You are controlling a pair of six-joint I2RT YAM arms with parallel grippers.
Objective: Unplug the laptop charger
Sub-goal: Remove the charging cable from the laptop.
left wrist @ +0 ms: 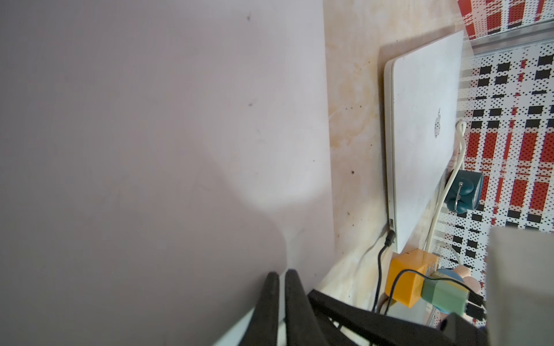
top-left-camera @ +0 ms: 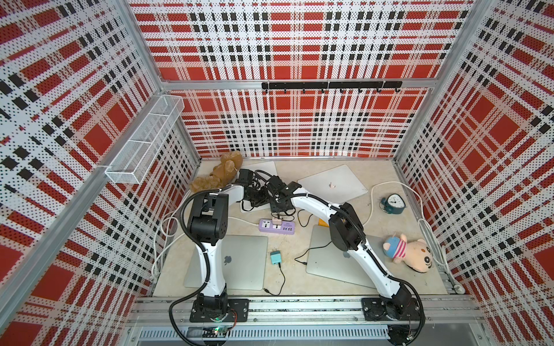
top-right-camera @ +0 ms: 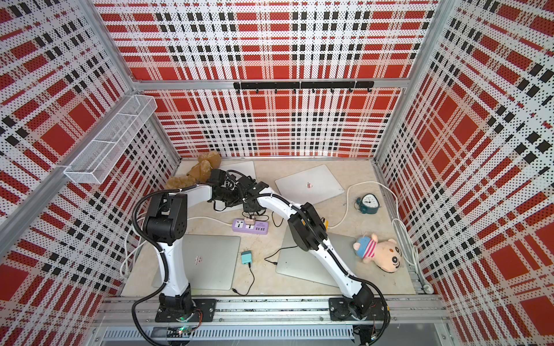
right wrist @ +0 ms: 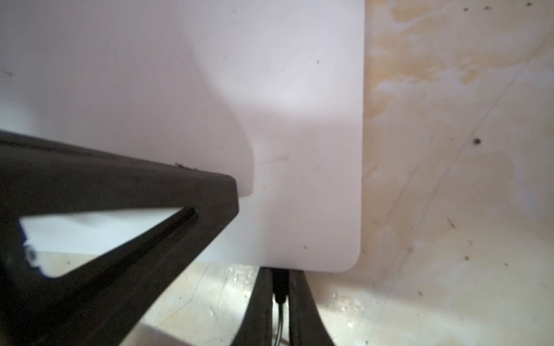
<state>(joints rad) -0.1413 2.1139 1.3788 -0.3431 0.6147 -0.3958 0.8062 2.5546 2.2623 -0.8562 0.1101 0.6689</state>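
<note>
Your plug (right wrist: 280, 284) is a small black stub seated in the edge of the white laptop (right wrist: 299, 119), close to a rounded corner, and only the right wrist view shows it. The right pincer (right wrist: 280, 271) is closed on it, one dark finger on each side; both fingers are blurred and cut off by the frame edge. The thin cable (right wrist: 278, 325) leaves the frame just behind the plug, so you cannot trace where it ends. A blurred black triangular part (right wrist: 120, 185) covers much of the lid in that view. The left pincer (left wrist: 281, 277) is closed, its fingers nearly together over the lid near its edge; you cannot tell whether the tips press on it. In both top views the pincers and loose cables merge into one dark knot over the laptop at the far side of the counter (top-left-camera: 380, 173), beside the brown plush (top-left-camera: 221, 173). The plug is hidden there.
</note>
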